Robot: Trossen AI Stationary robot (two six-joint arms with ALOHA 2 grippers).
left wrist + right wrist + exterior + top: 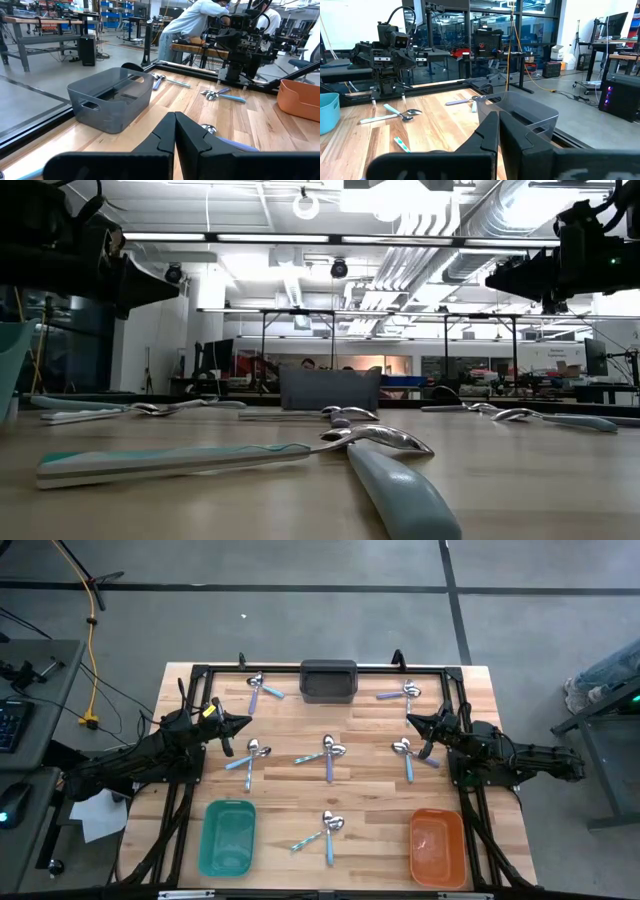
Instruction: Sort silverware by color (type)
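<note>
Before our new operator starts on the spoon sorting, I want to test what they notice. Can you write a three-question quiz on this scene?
1. How many bins stand on the table?
2. True or false: some spoons already lie in the teal bin.
3. Which bin sits at the far edge, between the arms? A) grey bin B) orange bin C) teal bin

Key:
1. Three.
2. False: it shows empty, and the spoon pairs lie crossed on the wood.
3. A. The left gripper and right gripper are both shut and hold nothing.
</note>
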